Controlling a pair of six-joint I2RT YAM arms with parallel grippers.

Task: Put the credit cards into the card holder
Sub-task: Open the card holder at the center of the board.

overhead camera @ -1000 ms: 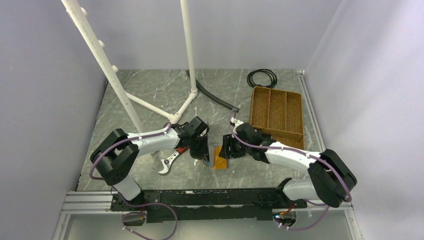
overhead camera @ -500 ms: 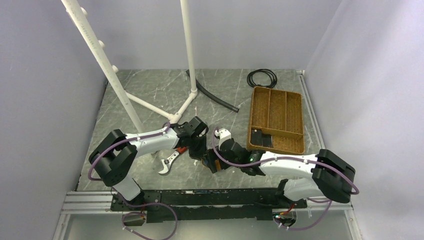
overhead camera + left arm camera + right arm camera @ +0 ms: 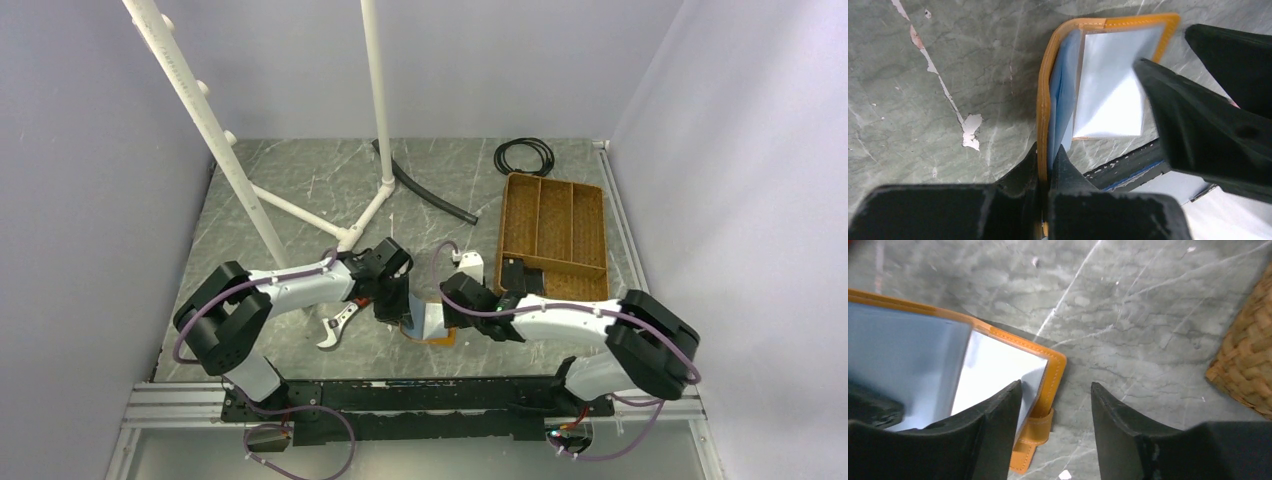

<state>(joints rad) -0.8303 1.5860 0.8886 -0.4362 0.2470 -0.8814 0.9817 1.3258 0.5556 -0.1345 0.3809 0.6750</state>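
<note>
The orange card holder [image 3: 432, 324] lies open on the marble table between the two arms, its pale clear panes facing up. My left gripper [image 3: 392, 306] is shut on the holder's orange cover edge [image 3: 1043, 105], clamping it upright. In the left wrist view the clear pane [image 3: 1108, 95] spreads to the right. My right gripper [image 3: 1055, 385] stands open over the holder's far corner [image 3: 1054, 371]. Its left finger [image 3: 998, 410] is above the pane, and the strap tab [image 3: 1030, 437] sits between the fingers, ungripped. Dark credit cards [image 3: 518, 272] lie in the tray's near compartment.
A brown woven divided tray [image 3: 556, 220] stands to the right, its corner [image 3: 1248, 365] close to my right gripper. White pipe stand legs [image 3: 300, 212], a black hose [image 3: 430, 198] and a coiled cable [image 3: 524, 155] lie behind. A red-handled tool [image 3: 340, 322] lies left of the holder.
My right gripper reached left over the holder, then drew back a little to the right. The holder now lies spread open with its pale panes showing. My left gripper kept its grip.
</note>
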